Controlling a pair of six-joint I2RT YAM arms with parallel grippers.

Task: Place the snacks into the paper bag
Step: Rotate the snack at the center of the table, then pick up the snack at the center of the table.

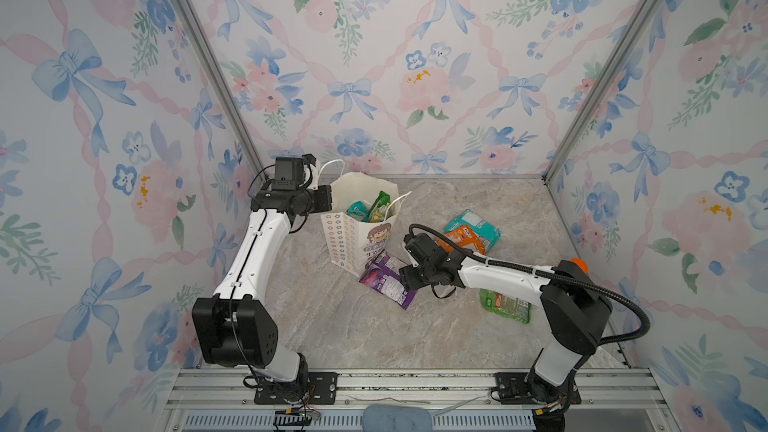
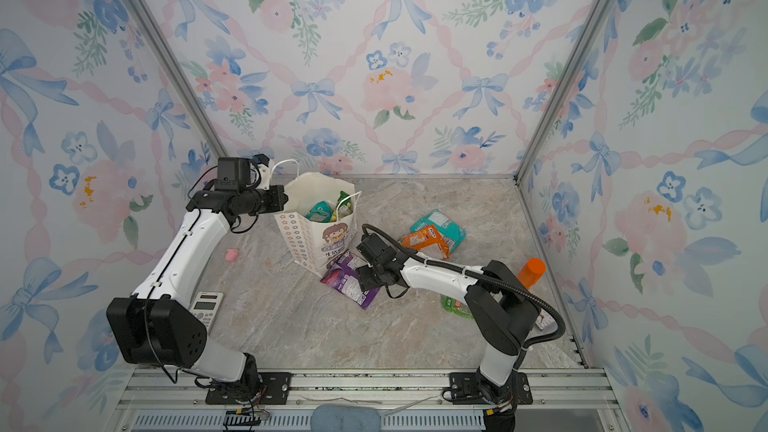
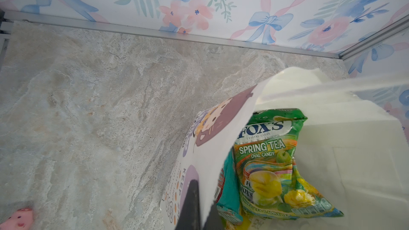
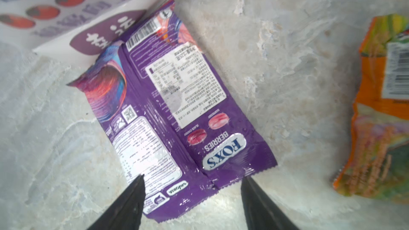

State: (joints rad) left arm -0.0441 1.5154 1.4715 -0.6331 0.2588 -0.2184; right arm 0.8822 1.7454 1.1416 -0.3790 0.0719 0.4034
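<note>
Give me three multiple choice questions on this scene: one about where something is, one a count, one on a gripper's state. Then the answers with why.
1. Where does the purple pouch lie?
A. On the table, at the foot of the paper bag
B. Inside the bag
C. Lifted in the air

2. How many pouches show on the table outside the bag?
A. Two
B. Six
C. Four

3. The right gripper is:
A. Shut on a lifted pouch
B. Open, its jaws either side of the purple pouch's end
C. Out of view

Answers:
1 A: it lies flat on the table with one end against the bag's base.
2 C: the purple pouch, orange pouch, teal pouch and green pouch.
3 B: the right wrist view shows the fingers apart with the pouch's end between them.
</note>
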